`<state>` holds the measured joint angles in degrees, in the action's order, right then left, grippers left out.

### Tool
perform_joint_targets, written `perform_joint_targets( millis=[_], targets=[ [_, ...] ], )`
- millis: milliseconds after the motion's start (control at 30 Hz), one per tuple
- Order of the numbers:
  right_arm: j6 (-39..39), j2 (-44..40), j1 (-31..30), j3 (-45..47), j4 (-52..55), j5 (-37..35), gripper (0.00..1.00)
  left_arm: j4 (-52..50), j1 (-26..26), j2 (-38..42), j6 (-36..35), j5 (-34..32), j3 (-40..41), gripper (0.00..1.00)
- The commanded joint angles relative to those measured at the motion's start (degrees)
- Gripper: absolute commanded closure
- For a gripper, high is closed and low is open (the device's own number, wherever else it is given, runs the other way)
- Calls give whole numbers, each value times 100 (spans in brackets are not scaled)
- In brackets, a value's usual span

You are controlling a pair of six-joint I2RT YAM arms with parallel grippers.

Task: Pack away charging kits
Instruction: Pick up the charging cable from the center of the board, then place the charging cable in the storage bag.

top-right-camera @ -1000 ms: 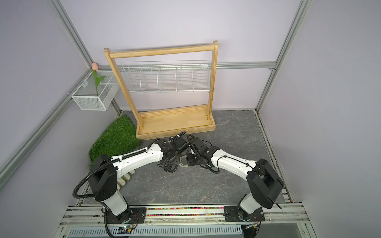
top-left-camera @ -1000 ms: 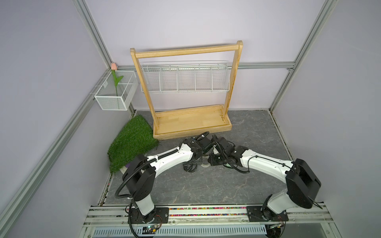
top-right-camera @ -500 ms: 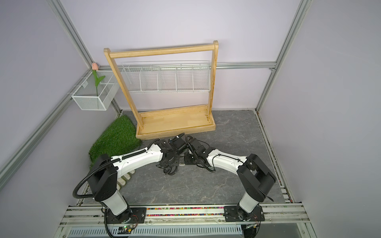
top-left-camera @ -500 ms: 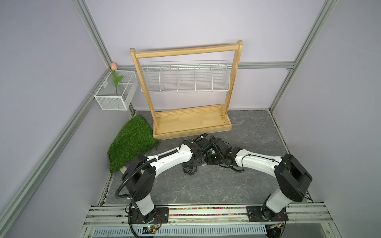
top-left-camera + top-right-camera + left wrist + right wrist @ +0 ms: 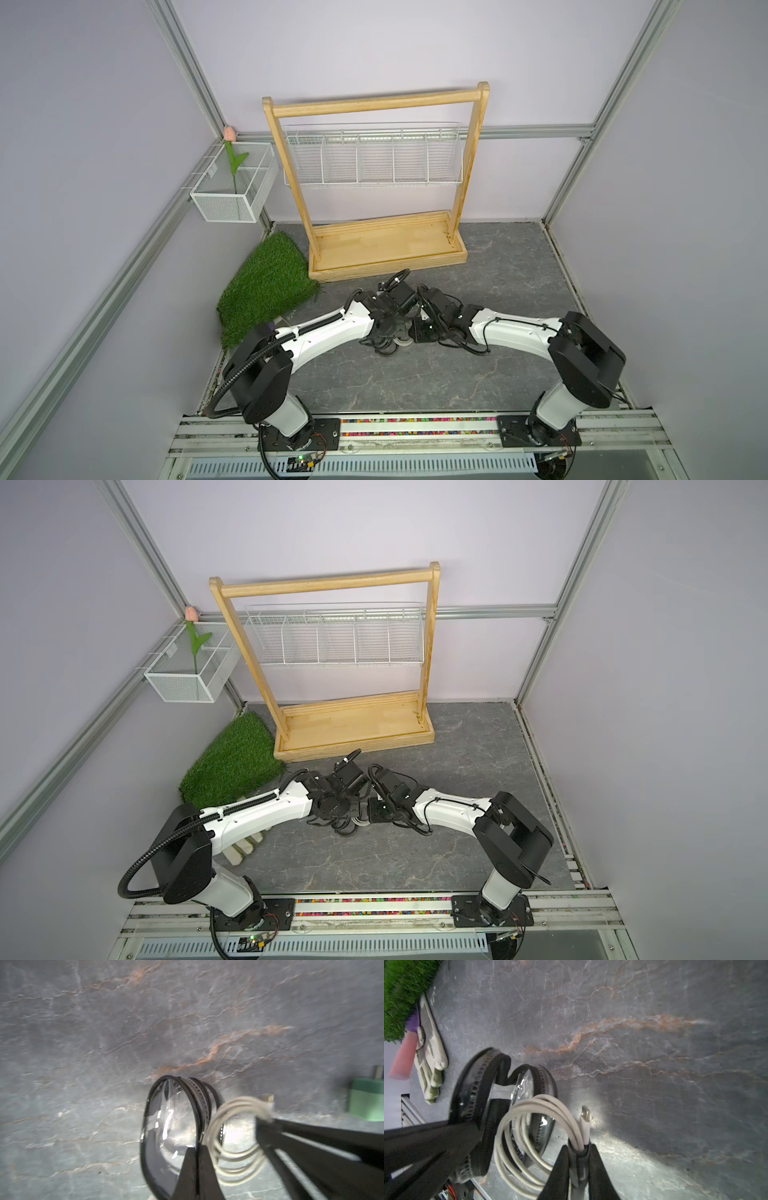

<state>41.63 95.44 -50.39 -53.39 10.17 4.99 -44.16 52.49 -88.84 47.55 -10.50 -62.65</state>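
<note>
Obs: right gripper (image 5: 579, 1147) fingers nearly closed, pinching cable coil (image 5: 542, 1098) at its bundled end, beside pouch (image 5: 170, 1118) mouth. The left gripper (image 5: 196, 1148) fingers are clamped on the pouch rim. Coil likely light and floppy, so grip the bundle.

Soft, even overhead light fills both top views, which are sharp throughout. Faint shadows lie under the arms on the grey table (image 5: 415, 374), and the wide lens splays the aluminium frame rails (image 5: 185, 62) towards the corners. The wrist views are dimmer and motion-smeared. Glare streaks the clear pouch (image 5: 168, 1126), a hot spot glows beside the white cable coil (image 5: 548, 1103), and the green charger block (image 5: 366, 1101) is out of focus.
</note>
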Motion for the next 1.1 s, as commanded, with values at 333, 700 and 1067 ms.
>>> perform_joint_targets(
  millis=[333, 700, 1067],
  targets=[
    [-28, 213, -69, -444, 304, 20, 82, 1189, -238, 716, 275, 873, 859, 100],
    [108, 730, -146, -749, 178, 51, 83, 1348, -313, 910, 454, 915, 1112, 100],
    [377, 976, -249, -788, 24, 154, 83, 1327, -417, 977, 593, 899, 1240, 100]
  ],
)
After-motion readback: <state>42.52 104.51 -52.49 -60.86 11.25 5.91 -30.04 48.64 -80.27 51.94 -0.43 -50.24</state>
